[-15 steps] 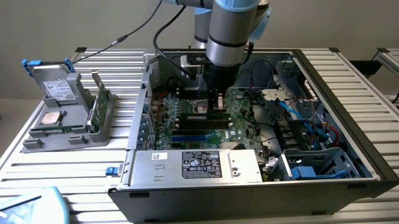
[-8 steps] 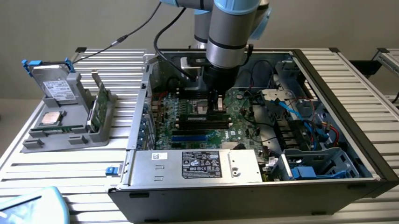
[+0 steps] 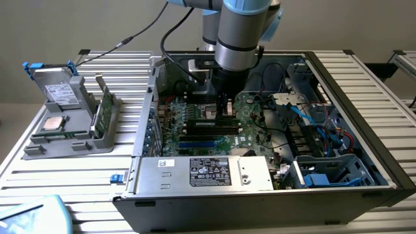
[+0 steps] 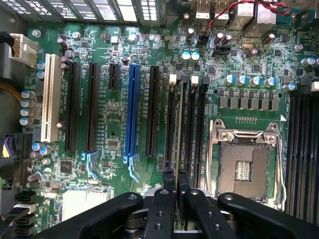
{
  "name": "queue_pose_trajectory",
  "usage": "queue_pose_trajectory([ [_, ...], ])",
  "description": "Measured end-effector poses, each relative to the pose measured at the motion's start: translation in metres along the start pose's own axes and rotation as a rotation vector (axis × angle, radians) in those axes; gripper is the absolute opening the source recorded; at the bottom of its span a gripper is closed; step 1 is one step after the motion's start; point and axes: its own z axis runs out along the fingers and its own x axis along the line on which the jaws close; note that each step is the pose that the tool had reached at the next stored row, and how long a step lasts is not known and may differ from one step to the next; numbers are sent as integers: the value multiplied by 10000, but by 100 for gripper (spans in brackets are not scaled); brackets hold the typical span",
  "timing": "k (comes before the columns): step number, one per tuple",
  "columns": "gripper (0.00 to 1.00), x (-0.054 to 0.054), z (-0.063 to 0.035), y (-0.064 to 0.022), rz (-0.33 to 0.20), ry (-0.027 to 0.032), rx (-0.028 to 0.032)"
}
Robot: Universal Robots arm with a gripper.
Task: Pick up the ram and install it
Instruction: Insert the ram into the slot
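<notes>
In the exterior view the gripper (image 3: 227, 108) is down inside the open computer case (image 3: 364, 97), and the thick arm hides most of what is under it, so the ram is hard to make out there. From the wrist view the ram (image 4: 179, 129) appears only edge-on, as a thin greenish line. Its near end is covered by the fingers (image 4: 168, 185), which are pressed together on it. It stands on its edge over the motherboard (image 4: 114, 114), between two black memory slots (image 4: 190, 129) and beside the open processor socket (image 4: 244, 164). Its long axis runs parallel to these slots, which in the scene go from the exterior view's left to the exterior view's right. I cannot tell if its lower edge already sits in a slot or only hangs just above one. On the exterior view's left, well apart from the case, a grey holder (image 3: 71, 141) carries a boxy drive (image 3: 60, 90) and an upright green board (image 3: 103, 114), whose details are too small to read.
</notes>
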Motion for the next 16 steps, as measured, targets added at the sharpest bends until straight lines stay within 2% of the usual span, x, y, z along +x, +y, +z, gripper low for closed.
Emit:
queue_pose_trajectory([
  [7, 13, 10, 0, 12, -350, 30, 4],
  [16, 13, 13, 18, 9, -359, 31, 6],
])
